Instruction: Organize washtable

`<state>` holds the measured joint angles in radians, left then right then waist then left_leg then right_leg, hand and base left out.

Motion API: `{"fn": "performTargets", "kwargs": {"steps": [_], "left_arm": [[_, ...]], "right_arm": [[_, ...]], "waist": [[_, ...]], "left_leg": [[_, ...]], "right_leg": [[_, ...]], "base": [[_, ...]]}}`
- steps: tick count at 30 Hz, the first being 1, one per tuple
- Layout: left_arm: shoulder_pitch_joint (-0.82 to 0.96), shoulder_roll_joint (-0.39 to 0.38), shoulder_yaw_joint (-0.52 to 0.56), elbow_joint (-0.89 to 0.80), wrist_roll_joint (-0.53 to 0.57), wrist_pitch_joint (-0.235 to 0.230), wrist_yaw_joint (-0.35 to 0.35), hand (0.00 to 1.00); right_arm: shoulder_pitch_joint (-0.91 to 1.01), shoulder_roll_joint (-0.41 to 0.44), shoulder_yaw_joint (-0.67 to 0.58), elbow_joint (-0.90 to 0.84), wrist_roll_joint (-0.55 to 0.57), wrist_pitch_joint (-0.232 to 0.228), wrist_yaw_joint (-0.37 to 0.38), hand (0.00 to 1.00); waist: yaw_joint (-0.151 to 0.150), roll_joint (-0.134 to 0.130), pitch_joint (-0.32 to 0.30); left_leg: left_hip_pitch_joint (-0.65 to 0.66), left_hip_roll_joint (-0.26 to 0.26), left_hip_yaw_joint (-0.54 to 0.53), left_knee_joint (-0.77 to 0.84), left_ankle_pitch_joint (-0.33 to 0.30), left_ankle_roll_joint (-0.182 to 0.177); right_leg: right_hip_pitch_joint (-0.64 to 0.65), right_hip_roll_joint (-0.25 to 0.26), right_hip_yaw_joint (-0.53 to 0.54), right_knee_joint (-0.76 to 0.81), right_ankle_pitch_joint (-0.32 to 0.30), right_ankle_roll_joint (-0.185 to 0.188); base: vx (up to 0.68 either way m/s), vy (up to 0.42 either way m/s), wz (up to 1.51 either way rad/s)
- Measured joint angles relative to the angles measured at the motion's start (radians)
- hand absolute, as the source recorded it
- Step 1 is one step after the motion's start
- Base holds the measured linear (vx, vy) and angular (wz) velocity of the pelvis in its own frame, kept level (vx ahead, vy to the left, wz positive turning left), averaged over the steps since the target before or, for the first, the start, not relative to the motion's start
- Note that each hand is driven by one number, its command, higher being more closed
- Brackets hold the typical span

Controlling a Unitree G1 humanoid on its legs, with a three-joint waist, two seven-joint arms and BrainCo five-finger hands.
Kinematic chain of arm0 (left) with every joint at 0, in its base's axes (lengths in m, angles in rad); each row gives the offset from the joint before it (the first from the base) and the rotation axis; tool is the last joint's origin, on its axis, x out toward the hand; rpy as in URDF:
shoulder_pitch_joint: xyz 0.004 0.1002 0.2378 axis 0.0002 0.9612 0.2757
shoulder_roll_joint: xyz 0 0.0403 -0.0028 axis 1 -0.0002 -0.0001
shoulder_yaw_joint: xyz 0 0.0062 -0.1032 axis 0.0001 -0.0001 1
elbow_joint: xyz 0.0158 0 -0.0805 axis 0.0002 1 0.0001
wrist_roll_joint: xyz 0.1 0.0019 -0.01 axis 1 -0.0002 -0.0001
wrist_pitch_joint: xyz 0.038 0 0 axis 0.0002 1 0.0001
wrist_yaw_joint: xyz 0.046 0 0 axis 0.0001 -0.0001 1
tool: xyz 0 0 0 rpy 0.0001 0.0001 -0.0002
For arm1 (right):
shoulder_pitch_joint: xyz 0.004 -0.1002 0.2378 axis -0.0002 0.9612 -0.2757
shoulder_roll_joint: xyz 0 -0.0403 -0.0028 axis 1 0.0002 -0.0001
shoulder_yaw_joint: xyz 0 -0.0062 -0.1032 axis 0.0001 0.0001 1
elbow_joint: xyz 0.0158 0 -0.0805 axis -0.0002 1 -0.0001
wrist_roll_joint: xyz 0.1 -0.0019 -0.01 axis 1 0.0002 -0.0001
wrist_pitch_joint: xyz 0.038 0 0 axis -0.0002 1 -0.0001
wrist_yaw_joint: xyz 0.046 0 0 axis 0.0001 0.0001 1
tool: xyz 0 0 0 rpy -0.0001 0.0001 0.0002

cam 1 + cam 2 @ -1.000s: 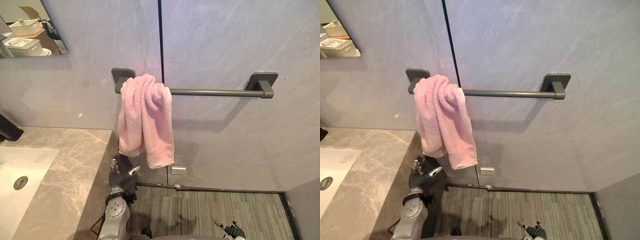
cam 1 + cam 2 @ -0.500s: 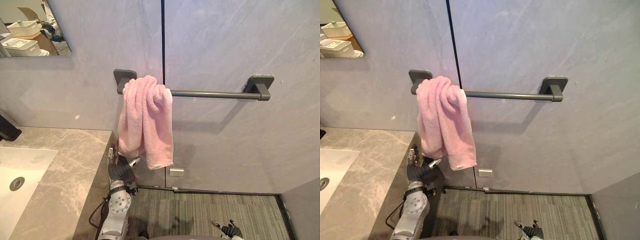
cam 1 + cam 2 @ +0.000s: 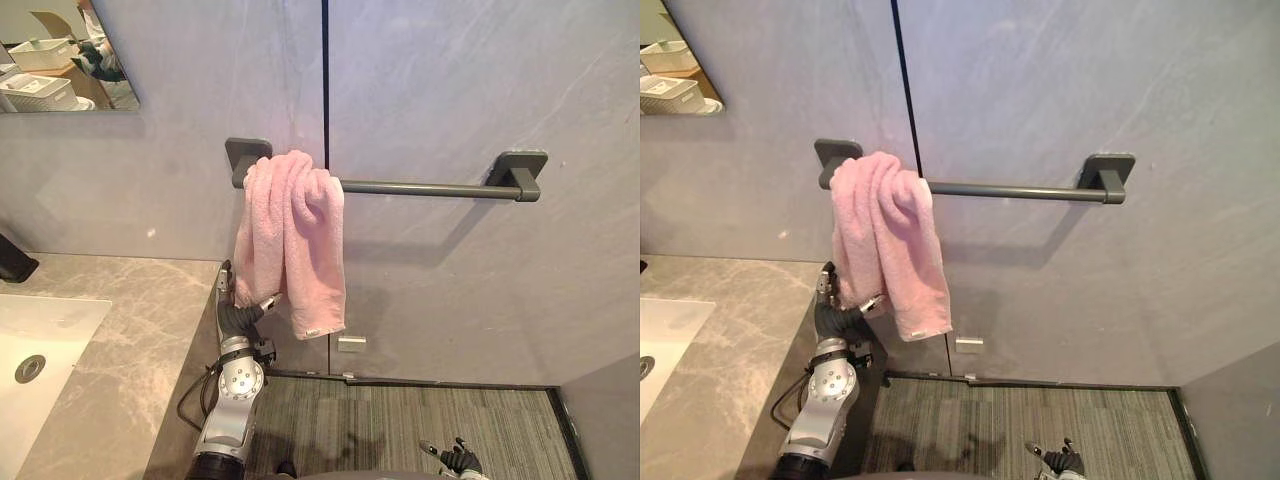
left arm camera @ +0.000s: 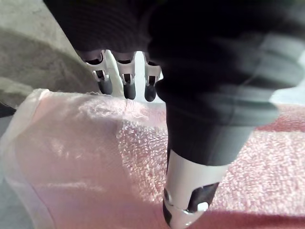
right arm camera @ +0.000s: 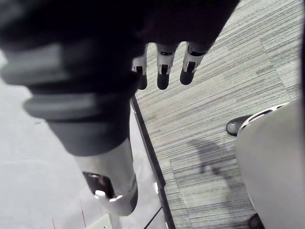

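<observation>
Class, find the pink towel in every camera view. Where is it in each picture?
Left eye view: pink towel left of centre, draped over the rail.
Right eye view: pink towel, upper left.
Left wrist view: pink towel, just past the left hand.
Shared landmark: left hand at its lower edge.

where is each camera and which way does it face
Left eye view: on the head, facing the wall with the pink towel on the towel bar; left hand low by the towel, right hand at bottom.
Right eye view: same head, same scene, slightly aside.
Left wrist view: on the left wrist, looking along open fingers at the towel.
Right wrist view: on the right wrist, looking past relaxed fingers at the floor.
Shared: both eyes and the left wrist see the towel.
</observation>
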<state>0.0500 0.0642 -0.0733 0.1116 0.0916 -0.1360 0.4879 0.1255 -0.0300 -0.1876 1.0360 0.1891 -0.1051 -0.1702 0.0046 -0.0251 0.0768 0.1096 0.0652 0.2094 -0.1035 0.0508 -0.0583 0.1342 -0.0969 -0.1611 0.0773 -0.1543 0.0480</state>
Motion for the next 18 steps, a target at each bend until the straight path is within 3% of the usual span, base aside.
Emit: {"fn": "performTargets", "kwargs": {"steps": [7,18], "left_arm": [[-0.042,0.038,0.034,0.061,-0.059,0.003,-0.011,0.0],[-0.066,0.079,0.046,0.151,-0.221,-0.007,-0.114,0.0]], "right_arm": [[-0.01,-0.003,-0.006,0.001,-0.004,0.006,0.013,0.0],[-0.008,-0.022,-0.046,0.018,-0.034,0.038,0.043,0.0]], "waist": [[-0.021,0.0,0.0],[-0.03,0.0,0.001]], "left_leg": [[-0.004,0.003,0.005,0.0,0.0,0.0],[-0.004,0.003,0.012,0.0,-0.003,-0.002]], "right_leg": [[0.0,0.005,0.006,-0.013,0.008,-0.009],[0.0,0.008,0.022,-0.032,0.021,-0.011]], "base": [[-0.01,-0.01,-0.02],[-0.01,-0.004,-0.04]]}}
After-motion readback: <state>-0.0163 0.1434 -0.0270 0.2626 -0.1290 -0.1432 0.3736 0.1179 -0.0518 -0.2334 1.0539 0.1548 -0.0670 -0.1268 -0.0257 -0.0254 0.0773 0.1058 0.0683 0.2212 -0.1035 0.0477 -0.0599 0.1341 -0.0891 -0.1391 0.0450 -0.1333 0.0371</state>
